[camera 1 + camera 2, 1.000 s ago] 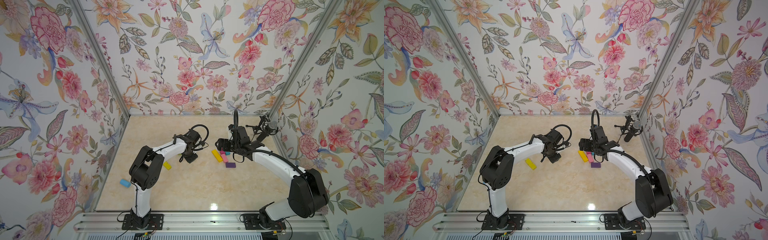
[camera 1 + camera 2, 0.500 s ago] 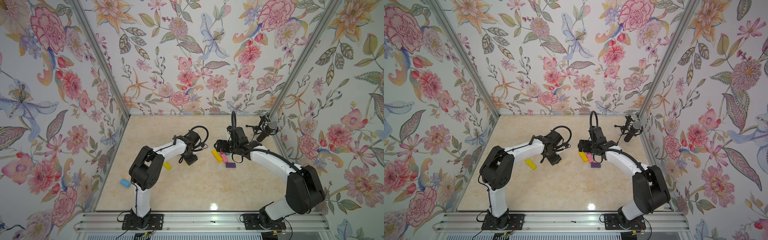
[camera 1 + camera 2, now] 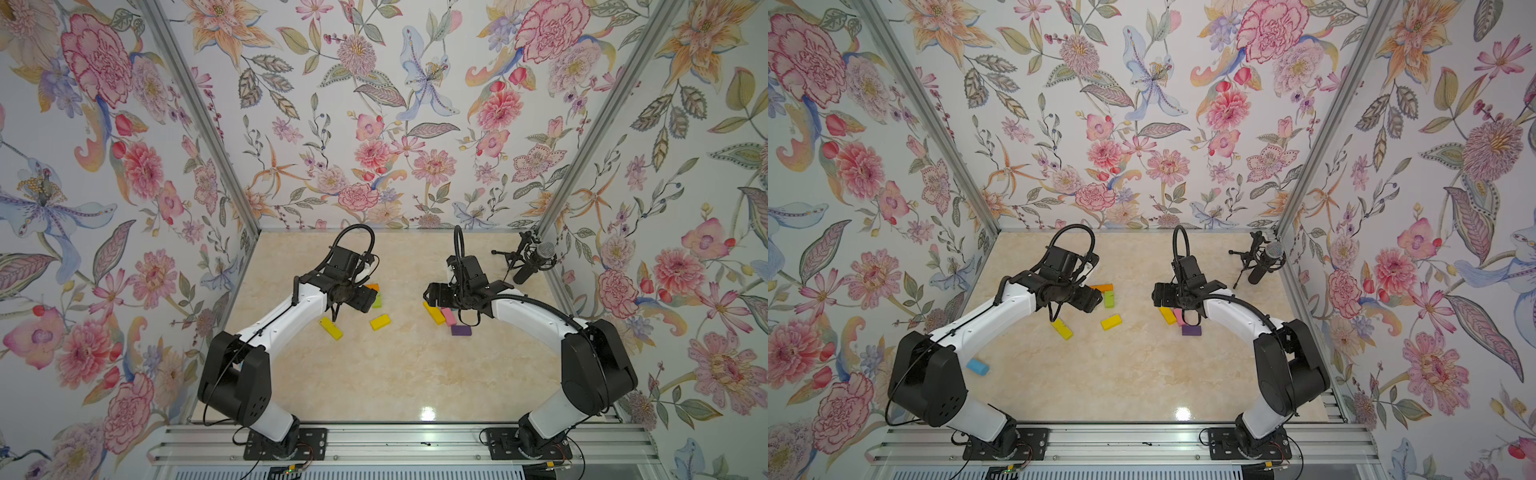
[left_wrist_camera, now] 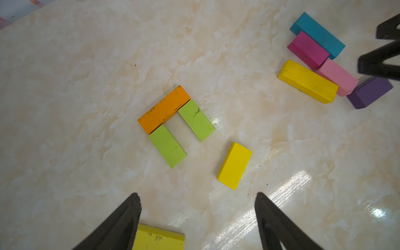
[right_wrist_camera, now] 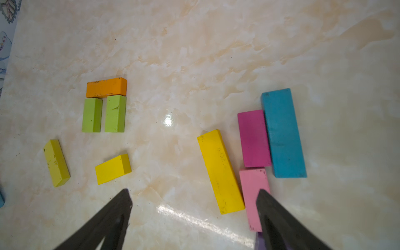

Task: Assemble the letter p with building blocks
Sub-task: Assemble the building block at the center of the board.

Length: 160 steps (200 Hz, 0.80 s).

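Since a second ago the left claw (image 4: 197, 198) has let go and drawn back. Its jaws, nearly closed then, now stand wide with nothing between them, and a short yellow brick (image 4: 234, 166) lies bare on the marble table (image 4: 65, 86). That brick sits just ahead of the fingertips, clear of both and closer to one finger's line. Further ahead an orange brick (image 4: 164, 109) lies crosswise, with a pair of lime green bricks (image 4: 167, 146) butted end-on against its long side and a gap between the two. Back under the claw, beside one finger, part of a long yellow-green brick (image 4: 159, 238) shows.

Across from it, the right arm has edged toward the middle. The right claw (image 5: 194, 194) is spread wide too and holds nothing. A long yellow brick (image 5: 220, 171) lies ahead between the lines of its fingers, nearer one. A pale pink brick (image 5: 253, 190) alongside it runs under that finger in the wrist view, and I cannot tell whether they touch. Beyond those, a magenta brick (image 5: 253, 138) and a teal brick (image 5: 283, 134) lie side by side, touching. A purple brick (image 3: 460, 330) sits close under the claw's wrist. A light blue brick (image 3: 977, 366) lies well apart from both claws, by the left arm's shoulder.
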Available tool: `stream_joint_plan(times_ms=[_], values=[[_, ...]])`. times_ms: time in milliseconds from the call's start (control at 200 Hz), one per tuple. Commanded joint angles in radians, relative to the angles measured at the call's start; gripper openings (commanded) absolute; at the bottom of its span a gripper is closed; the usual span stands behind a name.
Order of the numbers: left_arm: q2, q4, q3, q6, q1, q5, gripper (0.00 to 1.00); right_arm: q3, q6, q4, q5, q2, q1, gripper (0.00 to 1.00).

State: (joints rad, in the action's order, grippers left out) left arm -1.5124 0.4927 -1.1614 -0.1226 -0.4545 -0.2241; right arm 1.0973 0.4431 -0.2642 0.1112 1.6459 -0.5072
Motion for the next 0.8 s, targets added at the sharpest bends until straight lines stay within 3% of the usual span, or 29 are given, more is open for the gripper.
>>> stream_joint_plan(times_ms=[0, 270, 340, 465, 570, 651, 731, 796], values=[[0.044, -0.095, 0.084, -0.134, -0.007, -0.15, 0.75, 0.035, 0.036, 0.061, 0.05, 0.047, -0.04, 0.87], [0.206, -0.254, 0.314, -0.29, -0.006, -0.141, 0.48, 0.086, 0.062, 0.087, 0.082, 0.136, -0.099, 0.74], [0.239, -0.25, 0.336, -0.296, -0.008, -0.123, 0.4, 0.09, 0.067, 0.087, 0.079, 0.147, -0.103, 0.69], [0.273, -0.244, 0.364, -0.289, -0.009, -0.102, 0.34, 0.101, 0.07, 0.086, 0.09, 0.167, -0.105, 0.58], [0.243, -0.237, 0.371, -0.283, -0.009, -0.089, 0.22, 0.103, 0.075, 0.087, 0.094, 0.177, -0.105, 0.5], [0.207, -0.244, 0.368, -0.3, -0.015, -0.071, 0.14, 0.098, 0.075, 0.087, 0.097, 0.177, -0.106, 0.4], [0.171, -0.259, 0.36, -0.31, -0.038, -0.056, 0.07, 0.095, 0.073, 0.088, 0.098, 0.179, -0.106, 0.21], [0.146, -0.274, 0.358, -0.322, -0.055, -0.036, 0.03, 0.096, 0.07, 0.09, 0.098, 0.185, -0.106, 0.15]])
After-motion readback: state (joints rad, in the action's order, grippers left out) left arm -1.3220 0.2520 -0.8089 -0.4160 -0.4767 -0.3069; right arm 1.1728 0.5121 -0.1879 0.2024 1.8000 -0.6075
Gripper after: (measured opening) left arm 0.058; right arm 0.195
